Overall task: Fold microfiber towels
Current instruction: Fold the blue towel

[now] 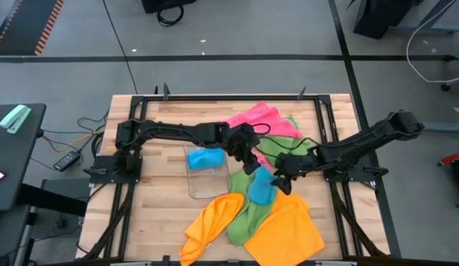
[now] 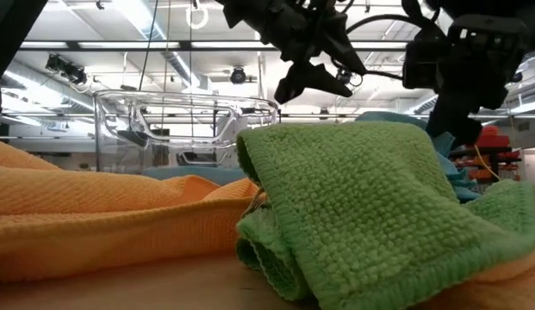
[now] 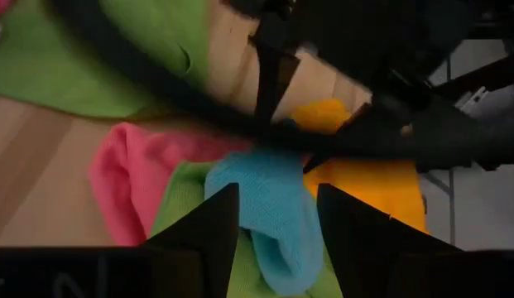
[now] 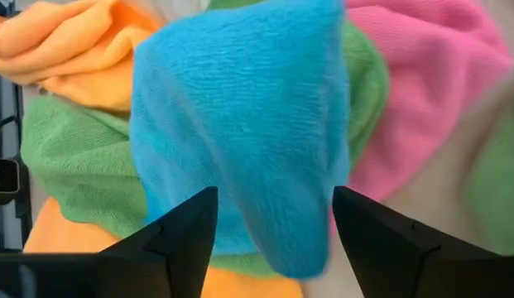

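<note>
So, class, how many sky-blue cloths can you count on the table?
2: one blue cloth lies in the clear tray; the other blue cloth sits between the two grippers, on the pile. More may be hidden underneath.

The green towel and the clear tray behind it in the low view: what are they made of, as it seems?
Green towel: soft looped fabric, probably microfiber; matte, nubby pile and a stitched hem show. Clear tray: seemingly hard transparent plastic; glossy walls reflect the ceiling lights.

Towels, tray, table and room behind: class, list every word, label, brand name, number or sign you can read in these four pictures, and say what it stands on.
None can be read.
Microfiber towels: plain colours, no label showing.
Clear plastic tray: no print visible.
Wooden table: bare planks, no markings.
Room behind, low view: lights and beams only; any signs are too small to tell.
</note>
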{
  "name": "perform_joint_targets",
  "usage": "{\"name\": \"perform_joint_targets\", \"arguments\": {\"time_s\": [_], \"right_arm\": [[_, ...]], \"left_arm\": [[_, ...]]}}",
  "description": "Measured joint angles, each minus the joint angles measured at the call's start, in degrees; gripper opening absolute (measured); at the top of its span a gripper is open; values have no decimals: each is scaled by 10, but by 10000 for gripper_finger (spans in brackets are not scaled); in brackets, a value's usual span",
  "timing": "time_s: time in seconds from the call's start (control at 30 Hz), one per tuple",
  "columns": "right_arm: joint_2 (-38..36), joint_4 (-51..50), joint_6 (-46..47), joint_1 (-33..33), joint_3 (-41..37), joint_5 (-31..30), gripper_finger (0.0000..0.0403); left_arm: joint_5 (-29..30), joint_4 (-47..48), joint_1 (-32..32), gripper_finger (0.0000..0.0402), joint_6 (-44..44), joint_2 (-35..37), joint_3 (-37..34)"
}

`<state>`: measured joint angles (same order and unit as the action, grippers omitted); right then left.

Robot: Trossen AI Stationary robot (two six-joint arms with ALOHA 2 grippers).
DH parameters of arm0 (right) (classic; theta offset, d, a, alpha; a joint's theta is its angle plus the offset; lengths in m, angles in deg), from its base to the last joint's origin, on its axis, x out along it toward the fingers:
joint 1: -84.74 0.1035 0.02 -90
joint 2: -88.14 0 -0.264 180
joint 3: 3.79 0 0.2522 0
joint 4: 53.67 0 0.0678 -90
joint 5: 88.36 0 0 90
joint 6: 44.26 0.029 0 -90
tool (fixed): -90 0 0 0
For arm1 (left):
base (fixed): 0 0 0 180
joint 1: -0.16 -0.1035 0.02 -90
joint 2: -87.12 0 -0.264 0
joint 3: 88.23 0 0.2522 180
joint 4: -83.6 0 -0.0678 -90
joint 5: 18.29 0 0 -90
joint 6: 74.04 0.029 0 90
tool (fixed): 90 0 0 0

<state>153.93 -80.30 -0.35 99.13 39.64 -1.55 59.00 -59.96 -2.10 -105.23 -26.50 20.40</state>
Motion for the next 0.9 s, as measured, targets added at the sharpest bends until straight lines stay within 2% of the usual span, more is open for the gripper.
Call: {"name": "perform_joint_targets", "arguments": {"time_s": [0.13,0.33,0.47,0.53,0.63,0.73,0.9], "right_arm": [[28,14,-8,0,7,2,208],[30,13,-6,0,8,22,110],[10,6,24,-2,9,51,40],[-2,-2,51,-9,20,68,15],[-19,-12,125,-29,44,109,11],[-34,-30,212,-51,72,141,14],[-47,-48,231,-71,131,173,14]], "left_arm": [[-24,5,-2,173,7,0,0],[-36,38,-2,170,14,4,0],[-41,71,-5,164,61,28,0],[-69,77,-5,162,97,40,0],[-104,92,-2,160,144,59,0],[-109,104,0,160,173,77,0],[-106,111,-5,154,184,103,0]]}}
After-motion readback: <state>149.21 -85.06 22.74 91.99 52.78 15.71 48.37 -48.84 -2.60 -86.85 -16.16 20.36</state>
